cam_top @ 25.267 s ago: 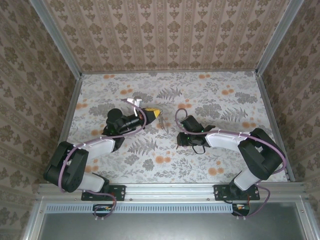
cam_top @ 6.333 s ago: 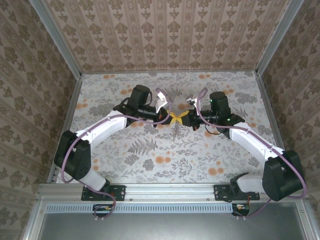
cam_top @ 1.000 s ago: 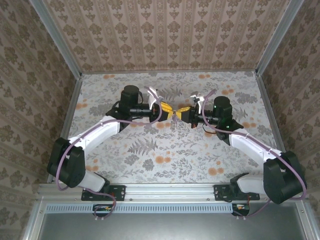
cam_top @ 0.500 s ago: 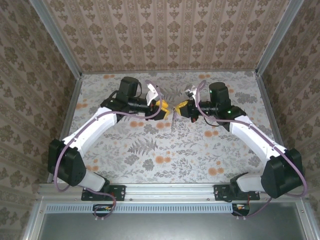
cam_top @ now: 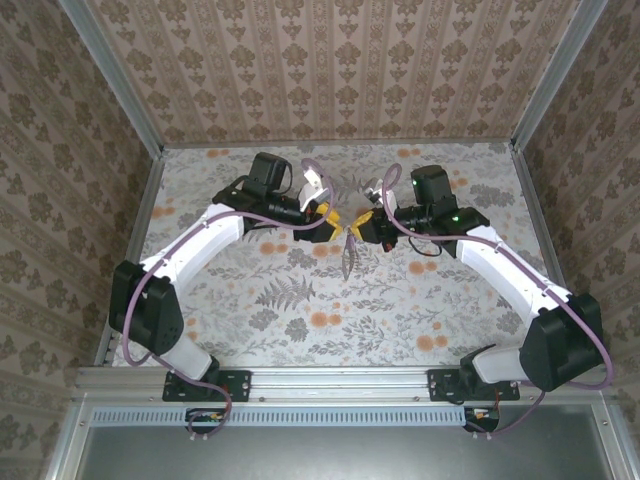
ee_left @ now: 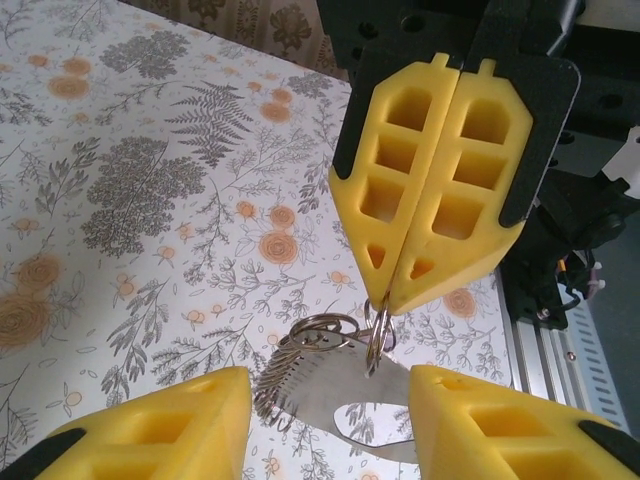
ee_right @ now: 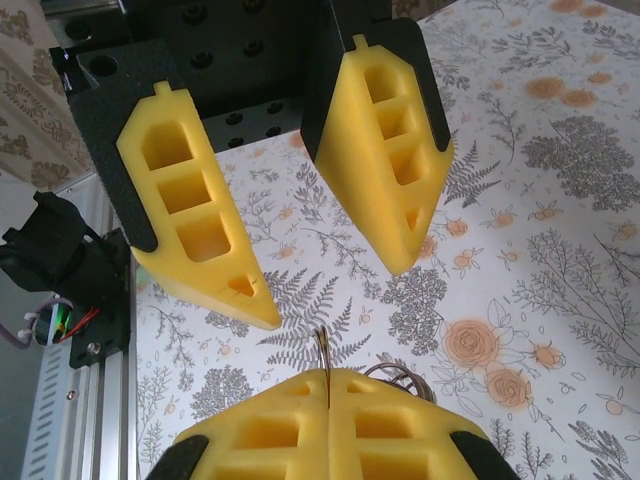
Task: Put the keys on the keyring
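Setting noted as a robotics lab test cell. The work area is boxed in by an aluminium profile frame, with upright wall panels on three sides. The panels are papered in a damask print and the table top in a floral one, and a left arm and a right arm are bolted side by side at the near rail.
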Available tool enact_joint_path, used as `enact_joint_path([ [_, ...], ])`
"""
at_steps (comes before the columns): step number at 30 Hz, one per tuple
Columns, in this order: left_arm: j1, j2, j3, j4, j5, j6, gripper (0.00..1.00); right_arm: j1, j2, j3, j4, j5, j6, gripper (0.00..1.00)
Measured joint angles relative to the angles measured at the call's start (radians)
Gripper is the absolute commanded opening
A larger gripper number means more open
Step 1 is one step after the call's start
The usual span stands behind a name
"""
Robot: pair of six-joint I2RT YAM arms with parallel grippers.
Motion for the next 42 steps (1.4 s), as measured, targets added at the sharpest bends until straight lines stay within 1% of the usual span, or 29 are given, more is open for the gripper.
enact_joint_path([
  [10,-0.004,0.03,0.012,0.001,0.042,0.0,0.45,0.002,0.013,0.0,0.001,-0.003,0.0,0.0],
  [13,-0.013,0.044,0.019,0.005,0.047,0.0,0.43,0.002,0.013,0.0,0.002,-0.003,0.0,0.0],
  [15,-0.019,0.054,0.024,0.007,0.051,0.0,0.39,0.002,0.013,0.001,0.002,-0.003,0.0,0.0],
  [19,-0.028,0.071,0.035,0.008,0.058,0.0,0.28,0.002,0.013,0.001,0.002,-0.002,0.0,0.0],
  [22,-0.029,0.072,0.037,0.006,0.074,0.0,0.14,0.002,0.013,0.0,0.004,0.003,0.0,0.0],
  [24,-0.031,0.072,0.04,0.002,0.081,0.0,0.01,0.0,0.013,0.0,0.008,0.009,0.0,0.0],
  [29,-0.032,0.076,0.045,0.001,0.084,-0.004,0.0,-0.002,0.013,0.0,0.016,0.013,0.004,0.0],
  [30,-0.032,0.076,0.045,0.005,0.084,-0.005,0.0,-0.003,0.013,0.0,0.019,0.014,0.008,0.09],
  [31,-0.032,0.076,0.045,0.01,0.082,-0.009,0.0,-0.003,0.013,0.0,0.025,0.017,0.012,0.21],
  [33,-0.032,0.075,0.033,0.05,0.083,-0.025,0.0,-0.009,0.006,-0.017,0.064,0.036,0.034,0.36],
  [34,-0.034,0.072,0.018,0.081,0.083,-0.039,0.0,-0.017,0.0,-0.031,0.082,0.045,0.047,0.41],
  [37,-0.04,0.053,-0.071,0.217,0.05,-0.098,0.0,-0.047,-0.054,-0.116,0.182,0.053,0.117,0.45],
  [42,-0.041,0.03,-0.164,0.36,0.013,-0.173,0.0,-0.09,-0.181,-0.275,0.373,0.082,0.249,0.49],
])
